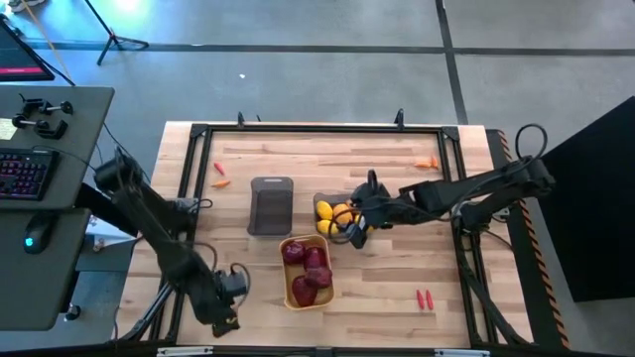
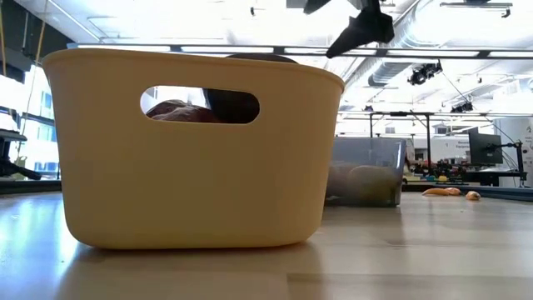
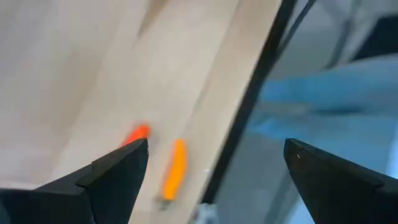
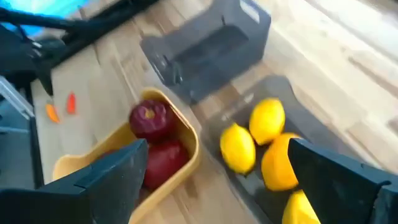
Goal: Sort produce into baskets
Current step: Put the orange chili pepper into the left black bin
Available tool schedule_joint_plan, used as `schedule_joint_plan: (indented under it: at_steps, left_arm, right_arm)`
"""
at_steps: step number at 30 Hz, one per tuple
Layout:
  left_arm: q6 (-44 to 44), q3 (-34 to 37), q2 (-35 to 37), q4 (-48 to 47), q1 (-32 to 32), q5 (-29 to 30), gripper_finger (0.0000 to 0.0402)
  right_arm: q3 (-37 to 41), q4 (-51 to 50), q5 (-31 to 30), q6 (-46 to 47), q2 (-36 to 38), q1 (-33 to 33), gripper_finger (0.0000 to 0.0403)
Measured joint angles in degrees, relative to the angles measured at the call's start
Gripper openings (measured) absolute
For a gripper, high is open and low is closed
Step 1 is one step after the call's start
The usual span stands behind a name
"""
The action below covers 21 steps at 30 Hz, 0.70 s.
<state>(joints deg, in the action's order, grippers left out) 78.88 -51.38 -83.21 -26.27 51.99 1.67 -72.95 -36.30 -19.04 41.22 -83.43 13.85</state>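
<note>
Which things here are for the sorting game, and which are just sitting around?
For the sorting:
- yellow basket of red fruits
- empty grey basket
- grey basket of lemons
- loose peppers and orange pieces

Just sitting around:
- keyboard
- computer mouse

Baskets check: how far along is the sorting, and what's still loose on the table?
Done: dark red fruits fill the yellow basket; yellow and orange fruits lie in a grey basket.

In hand: nothing. The right hand hovers open over that basket; the left hand waits open at the near edge.

Left: the other grey basket looks empty. Small peppers lie loose far left and near right, orange pieces far right.
</note>
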Motion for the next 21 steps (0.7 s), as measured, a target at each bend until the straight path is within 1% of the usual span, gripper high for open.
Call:
schedule_joint_plan:
  at_steps: [4, 5, 8, 10, 13, 17, 21]
  left_arm:
    - [-6.6, -4.9, -4.1, -11.0, 0.6, 1.4, 0.0362]
    - [-7.4, -5.2, -5.0, -12.2, 0.9, 1.8, 0.036]
    - [-9.1, -5.3, -7.2, -11.4, 2.6, 1.8, 0.0347]
    - [-10.0, -5.4, -9.0, -11.7, 3.8, 1.8, 0.0328]
    - [-10.6, -5.4, -12.2, -13.1, 5.1, 2.0, 0.0289]
    - [-14.9, -5.4, -15.7, -13.0, 5.8, 2.1, 0.0235]
    - [-17.3, -5.4, -16.6, -13.0, 5.4, 4.8, 0.0199]
  right_arm:
    - [0.0, -0.8, 0.7, 0.4, -0.6, 0.1, 0.0378]
    - [0.0, -0.9, 0.8, 0.3, -0.6, 0.1, 0.0378]
    - [0.0, -0.8, 0.5, 0.4, -0.6, 0.1, 0.0378]
    - [0.0, -0.8, 0.2, 0.3, -0.6, 0.1, 0.0378]
    - [0.0, -0.8, 0.0, 0.4, -0.6, 0.1, 0.0378]
    - [0.0, -0.8, -1.4, 0.3, -0.6, 0.1, 0.0378]
    - [0.0, -0.8, -1.7, 0.9, -0.6, 0.1, 0.0378]
